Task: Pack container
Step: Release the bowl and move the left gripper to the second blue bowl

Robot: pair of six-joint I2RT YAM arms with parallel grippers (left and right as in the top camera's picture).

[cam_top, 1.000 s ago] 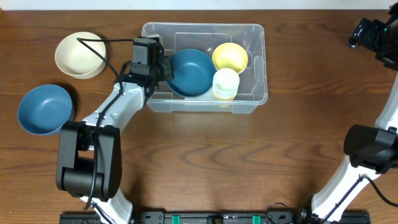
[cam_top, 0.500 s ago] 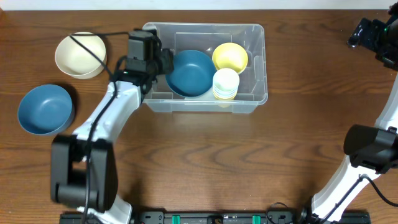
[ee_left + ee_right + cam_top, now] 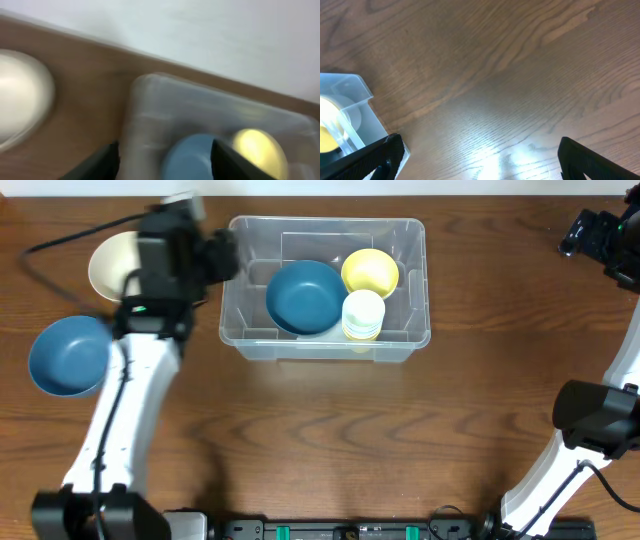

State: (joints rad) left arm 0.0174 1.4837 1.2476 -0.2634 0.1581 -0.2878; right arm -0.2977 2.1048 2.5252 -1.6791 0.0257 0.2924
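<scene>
Plainly, two bowls are not yet packed. Nearest the robot's base, the loose blue bowl (image 3: pixel 66 356) sits on the wooden table (image 3: pixel 330 440). Its smooth, rounded wall could slip out of a shallow pinch.

Beyond it the container (image 3: pixel 300 350) stands mid-table, already holding a packed blue bowl (image 3: pixel 305 295), a yellow bowl (image 3: pixel 370 270) and a stack of pale cups (image 3: pixel 362 315). Free room lies mostly at its left end, so a badly aimed bowl may catch the rim or topple the stack. The bin is thin, clear, ribbed plastic with rounded corners, and probably light enough to skid if bumped.

Farther back, the left gripper (image 3: pixel 164 152) hovers between the container's left wall and the cream bowl (image 3: pixel 108 268), jaws spread and empty. At the far right corner, the right gripper (image 3: pixel 480 160) is likewise wide apart, holding nothing.
</scene>
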